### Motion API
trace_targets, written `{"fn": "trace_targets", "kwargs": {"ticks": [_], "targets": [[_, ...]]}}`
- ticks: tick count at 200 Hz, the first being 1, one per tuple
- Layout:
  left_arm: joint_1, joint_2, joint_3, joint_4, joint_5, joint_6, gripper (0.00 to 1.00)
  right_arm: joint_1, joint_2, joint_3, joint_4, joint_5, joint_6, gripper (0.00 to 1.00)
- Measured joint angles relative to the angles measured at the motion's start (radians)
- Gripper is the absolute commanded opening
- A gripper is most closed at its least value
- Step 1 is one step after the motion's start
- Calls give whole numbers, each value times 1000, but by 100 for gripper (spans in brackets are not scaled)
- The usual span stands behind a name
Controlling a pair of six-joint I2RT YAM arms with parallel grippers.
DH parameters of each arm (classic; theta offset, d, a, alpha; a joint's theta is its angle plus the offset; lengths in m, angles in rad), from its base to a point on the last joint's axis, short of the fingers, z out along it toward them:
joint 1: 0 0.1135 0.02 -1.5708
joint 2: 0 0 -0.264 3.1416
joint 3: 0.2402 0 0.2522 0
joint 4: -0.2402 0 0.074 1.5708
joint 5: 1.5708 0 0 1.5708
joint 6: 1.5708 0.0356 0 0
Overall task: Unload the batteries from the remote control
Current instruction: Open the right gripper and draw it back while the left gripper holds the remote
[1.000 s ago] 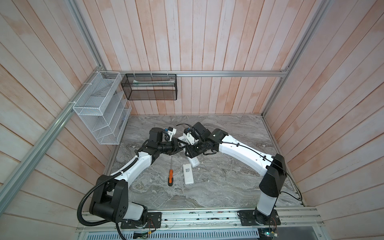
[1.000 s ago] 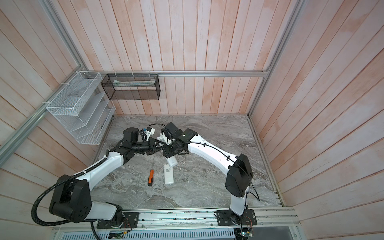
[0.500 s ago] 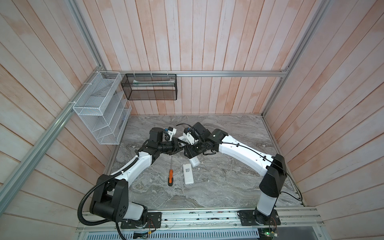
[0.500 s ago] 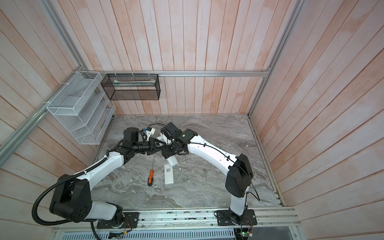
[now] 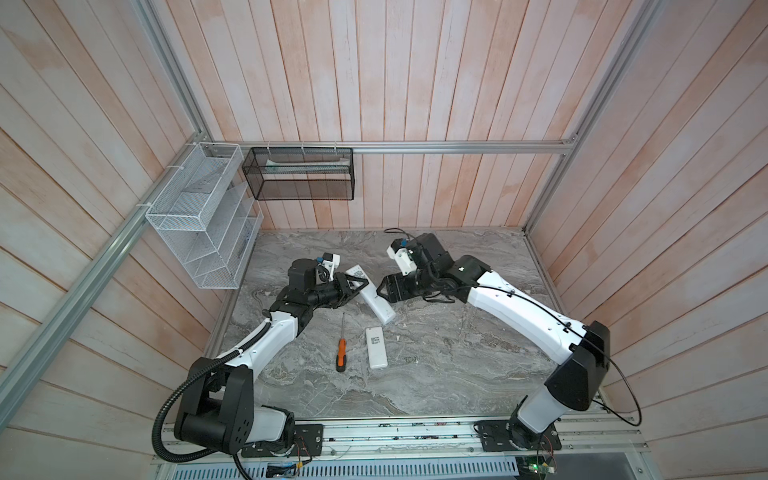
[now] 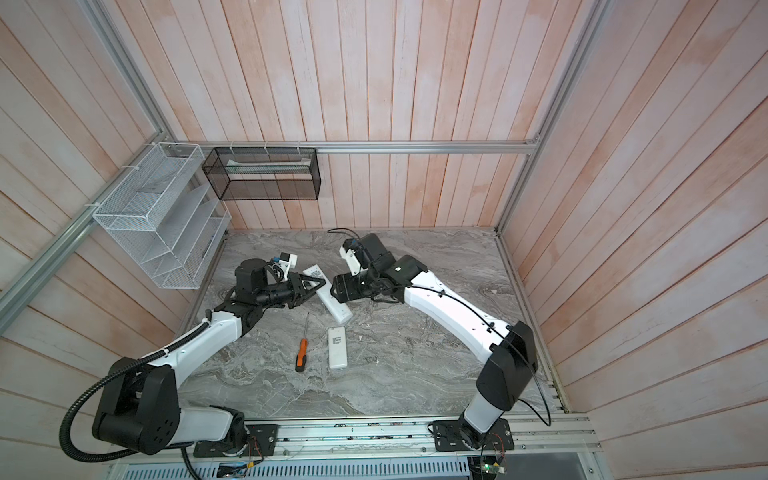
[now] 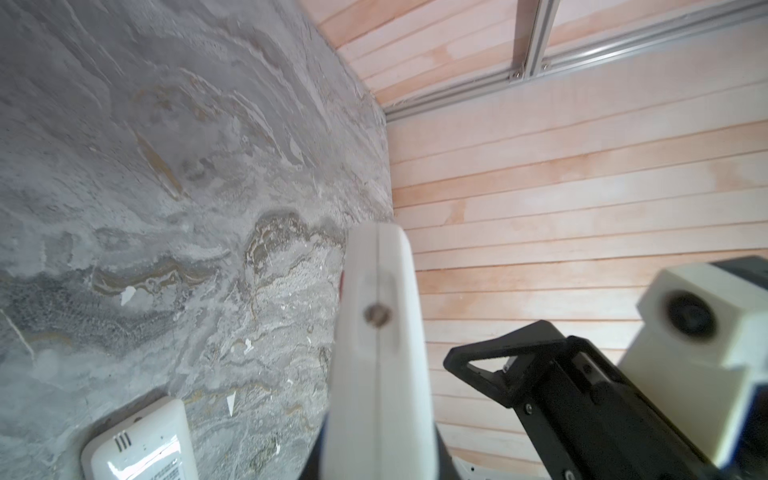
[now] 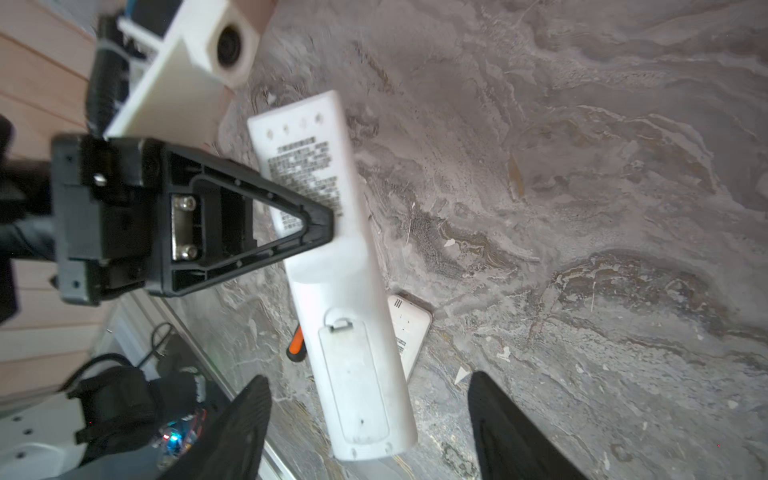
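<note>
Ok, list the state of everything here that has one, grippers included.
left gripper: shut on the long remote control.
right gripper: open, one finger either side of that remote's cover end.
long remote control: held off the table, back side showing.
battery cover: closed.
short remote control: lying flat, label side up.
screwdriver: lying on the table, untouched.

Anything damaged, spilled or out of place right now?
Nothing stands out. The long remote is clamped in the left gripper, battery cover closed; small remote and screwdriver lie flat. Tiny white flecks dot the table.
</note>
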Motion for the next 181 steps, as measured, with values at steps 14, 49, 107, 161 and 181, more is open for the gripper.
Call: {"fn": "trace_targets", "kwargs": {"ticks": [14,49,107,161,181], "targets": [[16,-14,-37,82,-24,-42,3,-91,-91,-118,108,-71,89,77],[34,-52,-172,325,-133,-128,0,-264,-254,-411,412,-240,346,84],[-11,-74,-246,575,-263,-115,0,-261,-206,-480,550,-391,508,87],[-106,-174,-207,451,-318,117,0,-180,-35,-228,352,-381,451,98],[-116,-220,-196,402,-363,183,0,-147,-8,-187,307,-370,450,98]]}}
